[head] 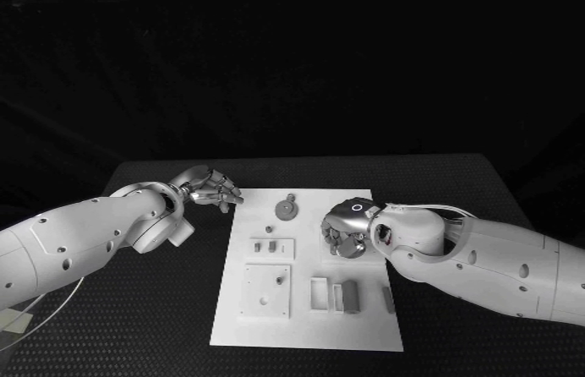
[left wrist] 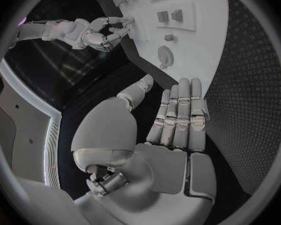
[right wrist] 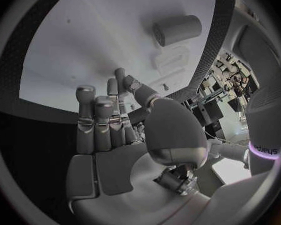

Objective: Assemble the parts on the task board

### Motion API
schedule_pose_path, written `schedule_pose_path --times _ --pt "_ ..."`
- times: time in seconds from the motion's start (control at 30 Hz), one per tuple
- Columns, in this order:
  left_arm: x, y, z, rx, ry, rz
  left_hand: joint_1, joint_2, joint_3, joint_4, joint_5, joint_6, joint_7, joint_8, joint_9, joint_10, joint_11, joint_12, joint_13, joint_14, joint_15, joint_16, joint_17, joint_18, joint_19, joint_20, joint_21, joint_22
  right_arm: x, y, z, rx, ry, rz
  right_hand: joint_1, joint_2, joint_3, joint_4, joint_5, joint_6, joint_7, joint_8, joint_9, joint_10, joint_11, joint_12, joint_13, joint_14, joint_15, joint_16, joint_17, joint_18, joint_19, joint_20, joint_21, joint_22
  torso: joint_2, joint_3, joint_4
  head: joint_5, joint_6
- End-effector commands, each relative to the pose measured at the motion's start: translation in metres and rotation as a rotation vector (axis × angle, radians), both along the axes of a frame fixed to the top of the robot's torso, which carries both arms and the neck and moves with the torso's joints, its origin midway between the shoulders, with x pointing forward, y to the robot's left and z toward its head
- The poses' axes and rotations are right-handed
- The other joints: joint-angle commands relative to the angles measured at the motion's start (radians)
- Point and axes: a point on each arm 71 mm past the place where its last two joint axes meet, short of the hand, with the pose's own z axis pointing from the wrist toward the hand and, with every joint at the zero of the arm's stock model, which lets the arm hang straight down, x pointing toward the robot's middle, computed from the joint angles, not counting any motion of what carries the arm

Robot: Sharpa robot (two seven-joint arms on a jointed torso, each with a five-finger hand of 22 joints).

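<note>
The white board (head: pixel 311 314) is laid mid-worktop (head: pixel 451 183), carrying small grey parts: a round piece (head: pixel 287 207), blocks (head: pixel 350 296) and pegs. The left hand (head: pixel 210 188) is held beside its far corner, fingers loosely spread, empty. The right hand (head: pixel 345 230) is lowered over the board; its grasp cannot be told.

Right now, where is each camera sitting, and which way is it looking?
Head view: on the robot's head, looking down at the task board; both arms, left hand and right hand show.
Left wrist view: behind the left hand, facing the board; the right hand shows too.
Right wrist view: behind the right hand, facing the board and a grey cylinder.
All three share the white board.
</note>
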Motion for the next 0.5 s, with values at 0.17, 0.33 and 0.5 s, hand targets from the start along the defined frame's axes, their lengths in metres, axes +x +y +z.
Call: schedule_pose_path --times 0.17,0.33,0.5 --pt "0.001 -0.001 0.001 -0.004 0.001 -0.010 -0.007 0.003 0.000 0.006 0.002 -0.002 -0.001 0.000 -0.001 -0.008 0.000 0.003 -0.002 0.005 0.001 -0.006 0.002 0.019 0.006 0.002 0.001 -0.001 -0.001 0.001 0.010 0.047 -0.076 0.005 0.005 0.005 -0.002 -0.004 0.002 0.009 0.001 0.007 0.026 0.009 -0.001 0.005 0.003 0.004 -0.008 0.001 0.002 0.106 0.005 0.001 0.007 0.022 0.000 0.0010 -0.0015 0.005 0.000" --pt "0.001 -0.001 0.001 -0.004 0.000 -0.010 -0.008 0.003 0.000 0.006 0.002 -0.002 -0.001 0.000 -0.001 -0.009 0.000 0.003 -0.002 0.005 0.001 -0.006 0.003 0.019 0.006 0.002 0.001 -0.001 -0.002 0.004 0.017 0.086 -0.117 0.009 0.006 0.004 -0.002 -0.004 0.002 0.011 0.001 0.008 0.027 0.010 -0.001 0.005 0.005 0.005 -0.009 0.002 0.003 0.106 0.005 0.001 0.008 0.022 0.000 0.0002 -0.0010 0.006 -0.001" --pt "0.001 0.000 0.001 -0.003 0.000 -0.008 -0.008 0.003 0.000 0.007 0.002 -0.002 -0.001 0.000 -0.001 -0.009 0.000 0.003 -0.002 0.005 0.000 -0.007 0.004 0.019 0.005 0.002 0.001 -0.001 -0.007 0.013 0.020 0.105 -0.117 0.034 0.007 0.003 -0.002 -0.004 0.002 0.012 0.000 0.009 0.028 0.011 -0.002 0.005 0.006 0.005 -0.010 0.002 0.003 0.106 0.006 0.001 0.009 0.022 0.000 0.0012 -0.0003 0.020 -0.004"
